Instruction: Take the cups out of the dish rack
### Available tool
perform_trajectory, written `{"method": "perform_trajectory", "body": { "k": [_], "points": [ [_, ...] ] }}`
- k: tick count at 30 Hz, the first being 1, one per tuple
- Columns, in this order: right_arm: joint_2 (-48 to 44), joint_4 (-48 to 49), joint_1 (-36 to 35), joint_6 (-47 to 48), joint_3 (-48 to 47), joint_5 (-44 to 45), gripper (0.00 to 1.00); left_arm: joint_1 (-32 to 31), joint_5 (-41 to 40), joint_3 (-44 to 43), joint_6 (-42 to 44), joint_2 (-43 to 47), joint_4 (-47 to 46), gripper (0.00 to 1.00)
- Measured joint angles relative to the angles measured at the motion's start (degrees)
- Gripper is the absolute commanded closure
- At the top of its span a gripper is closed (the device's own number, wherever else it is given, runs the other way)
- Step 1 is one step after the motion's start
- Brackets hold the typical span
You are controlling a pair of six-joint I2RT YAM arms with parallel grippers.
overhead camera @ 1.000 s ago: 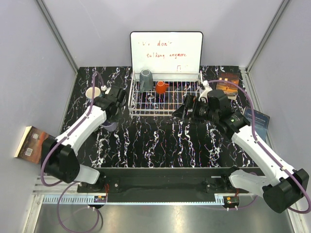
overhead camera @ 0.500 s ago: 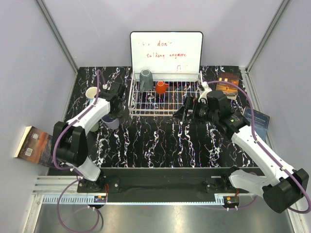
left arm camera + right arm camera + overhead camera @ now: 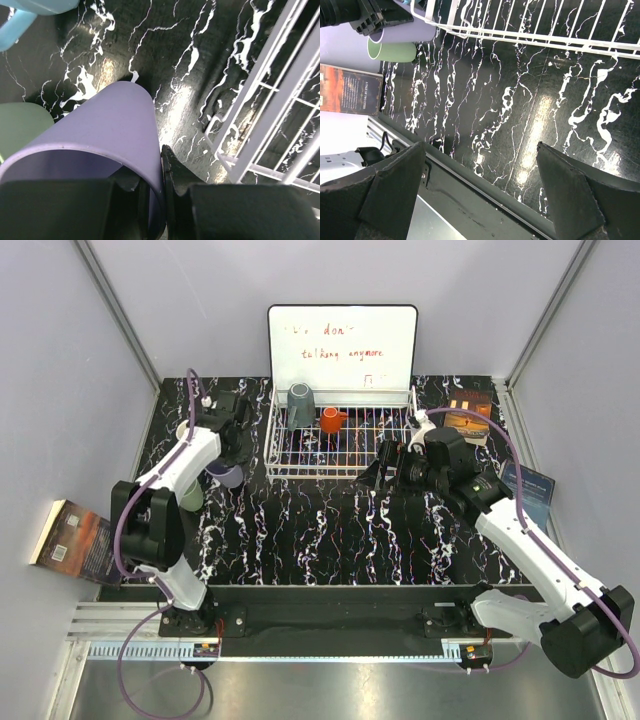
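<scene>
The left gripper [image 3: 161,167] pinches the rim of the lilac cup [image 3: 100,130] near the far-left corner of the bench [image 3: 330,530], beside the dish rack [image 3: 345,450]. The dark grey cup [image 3: 300,406] and orange cup [image 3: 332,420] sit in the rack's far-left corner. The right gripper [image 3: 385,468] gapes wide at the rack's near edge.

Bright, even overhead light; top view sharp, wrist views softer.
White glare patches on the glossy black marble table [image 3: 107,75] in both wrist views. Lilac cup [image 3: 100,135] rim near the lens is slightly soft. Right gripper [image 3: 480,150] fingers [image 3: 395,185] are dark and blurred.
</scene>
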State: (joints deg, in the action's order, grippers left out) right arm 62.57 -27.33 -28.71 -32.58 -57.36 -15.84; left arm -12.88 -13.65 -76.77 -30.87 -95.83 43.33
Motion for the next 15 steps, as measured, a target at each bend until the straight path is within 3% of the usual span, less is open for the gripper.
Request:
{"method": "perform_trajectory", "body": {
  "k": [15],
  "points": [
    [0.28,-1.07,0.00,-0.02,0.09,1.70,0.00,0.85,1.84,2.38,-0.24,-0.96,3.10,1.00]
  ]
}}
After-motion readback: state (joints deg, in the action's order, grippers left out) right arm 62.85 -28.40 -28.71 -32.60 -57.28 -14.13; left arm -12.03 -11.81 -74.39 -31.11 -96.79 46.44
